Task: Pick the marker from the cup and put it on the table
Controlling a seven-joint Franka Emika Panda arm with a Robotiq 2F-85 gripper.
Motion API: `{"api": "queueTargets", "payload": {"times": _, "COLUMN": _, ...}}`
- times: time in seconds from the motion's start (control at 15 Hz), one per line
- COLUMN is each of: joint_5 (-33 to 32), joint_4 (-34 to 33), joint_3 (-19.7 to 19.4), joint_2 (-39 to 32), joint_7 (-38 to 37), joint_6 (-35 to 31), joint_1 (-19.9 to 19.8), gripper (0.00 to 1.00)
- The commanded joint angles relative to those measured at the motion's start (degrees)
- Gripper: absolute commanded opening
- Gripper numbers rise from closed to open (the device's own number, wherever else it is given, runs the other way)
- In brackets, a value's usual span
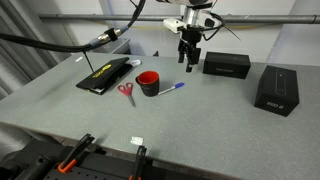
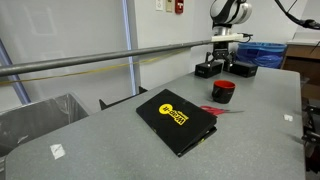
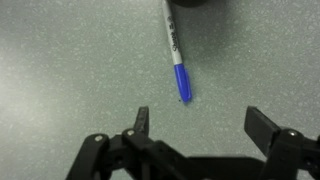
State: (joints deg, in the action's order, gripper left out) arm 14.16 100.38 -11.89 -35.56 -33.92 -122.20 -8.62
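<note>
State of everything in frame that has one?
cup: upright, nothing seen inside
marker: capped, lying flat on the table, outside the cup
gripper: open, empty, above the table
scissors: lying flat; blades too small to tell
black case: closed, lying flat

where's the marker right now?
The marker lies flat on the table right beside the cup in an exterior view; in the wrist view it sits just ahead of the open gripper, not held.
</note>
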Motion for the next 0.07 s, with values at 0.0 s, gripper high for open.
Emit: {"api": "queueTargets", "payload": {"times": 0.0, "joint_5": -0.04, "joint_4": -0.19, "joint_3": 0.02, "joint_2": -0.08, "joint_7": 0.01, "joint_6": 0.15, "joint_1": -0.07, "gripper": 1.0}}
